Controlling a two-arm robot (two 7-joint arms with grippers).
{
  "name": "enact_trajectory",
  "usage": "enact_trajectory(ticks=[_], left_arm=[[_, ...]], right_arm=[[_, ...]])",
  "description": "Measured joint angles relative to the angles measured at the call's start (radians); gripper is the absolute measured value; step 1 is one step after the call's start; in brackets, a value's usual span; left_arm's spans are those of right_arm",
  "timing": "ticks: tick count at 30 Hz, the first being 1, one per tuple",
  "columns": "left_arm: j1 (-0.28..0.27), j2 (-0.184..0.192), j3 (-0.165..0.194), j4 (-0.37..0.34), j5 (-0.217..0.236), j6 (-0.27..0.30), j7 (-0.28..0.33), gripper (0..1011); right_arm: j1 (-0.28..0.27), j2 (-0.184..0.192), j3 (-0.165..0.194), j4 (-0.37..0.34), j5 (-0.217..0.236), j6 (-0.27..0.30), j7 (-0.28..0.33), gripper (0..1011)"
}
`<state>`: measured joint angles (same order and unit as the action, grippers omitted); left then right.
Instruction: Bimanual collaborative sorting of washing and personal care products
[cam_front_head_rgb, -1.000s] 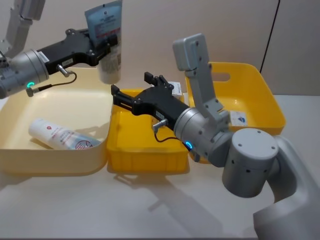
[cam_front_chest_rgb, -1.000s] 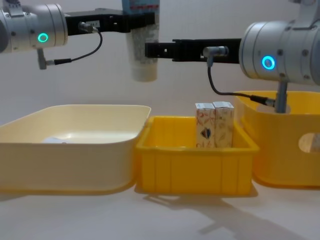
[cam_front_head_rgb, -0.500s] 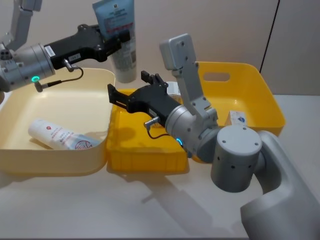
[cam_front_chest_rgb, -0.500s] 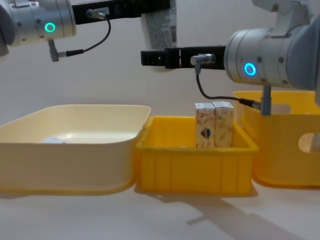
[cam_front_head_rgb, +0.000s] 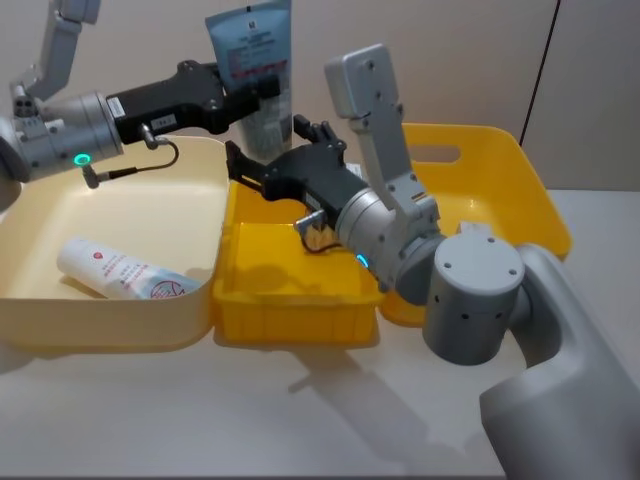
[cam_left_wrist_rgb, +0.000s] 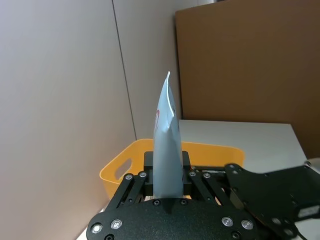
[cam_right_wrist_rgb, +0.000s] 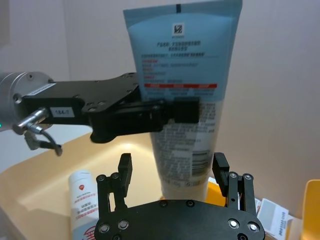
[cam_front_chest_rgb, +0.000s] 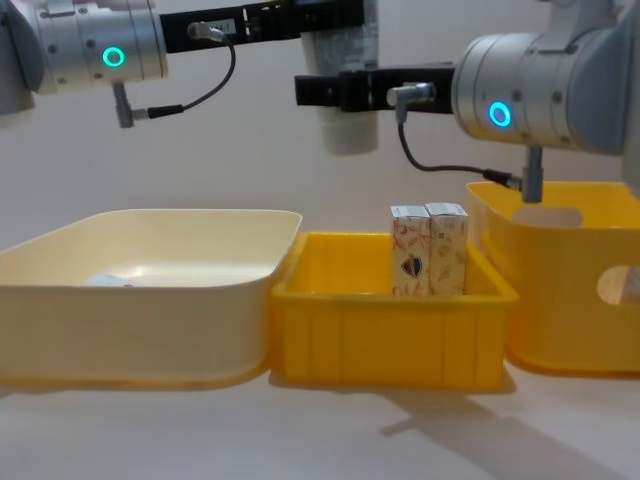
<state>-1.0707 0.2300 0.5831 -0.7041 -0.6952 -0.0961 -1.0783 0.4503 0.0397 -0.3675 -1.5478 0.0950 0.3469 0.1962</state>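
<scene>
A soft pouch, light blue on top and white with small print below, hangs upright above the small yellow bin. My left gripper is shut on its middle, reaching in from the left. My right gripper is open, and the pouch's white lower end hangs between its fingers without touching either of them. From the chest, the right gripper is level with the pouch's lower end. Two cream cartons with orange print stand side by side in the small yellow bin.
A wide cream bin on the left holds a white tube with red print. A large yellow bin with a handle cut-out stands on the right. The three bins sit side by side, with bare table in front of them.
My left arm has carried the pouch to the right, from over the cream bin to over the small yellow bin. The pouch's lower end now hangs between my right gripper's open fingers.
</scene>
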Motion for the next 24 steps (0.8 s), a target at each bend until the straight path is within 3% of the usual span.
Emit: enact_trajectory(ticks=[12, 24], left_arm=[[-0.021, -0.024, 0.004, 0.055, 0.002, 0.007, -0.044, 278], [-0.027, -0.033, 0.000, 0.071, 0.011, 0.009, -0.058, 278]], right_arm=[[0.002, 0.017, 0.025, -0.017, -0.041, -0.016, -0.035, 1001], [0.019, 0.022, 0.033, -0.012, -0.050, 0.004, -0.014, 1002]])
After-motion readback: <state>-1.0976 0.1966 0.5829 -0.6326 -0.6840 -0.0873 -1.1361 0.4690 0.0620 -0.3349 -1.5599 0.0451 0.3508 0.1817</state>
